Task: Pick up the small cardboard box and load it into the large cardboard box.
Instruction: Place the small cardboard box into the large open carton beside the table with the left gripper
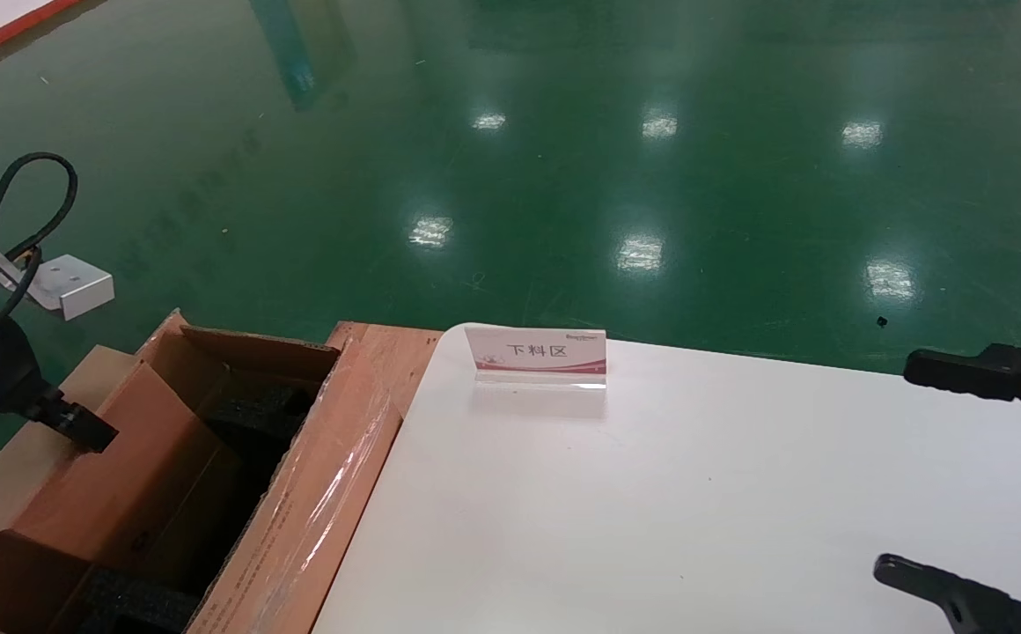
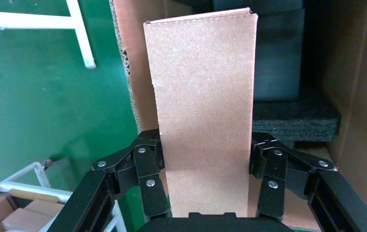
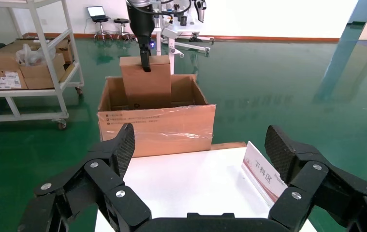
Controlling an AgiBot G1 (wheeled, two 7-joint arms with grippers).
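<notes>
Cardboard, slim: small box (image 2: 203, 111), pinkish-brown, held on edge by its broad faces so the thin profile can slide down into the opening.
Left gripper (image 2: 205, 166): fingers pinching the small box on both sides, hovering over the carton.
Carton: large box (image 1: 299, 511), flaps folded out, taped flap toward the table; small box is partly down inside it, top end standing above the rim.
Foam (image 2: 295, 118): black inserts lining the carton, likely there to seat the load.
Right gripper (image 3: 198, 159): fingers spread wide, holding nothing, parked over the white table (image 1: 695, 493).
Sign (image 1: 539, 355): upright near the table's far edge.
Progress: judged nearly loaded, release pending.
</notes>
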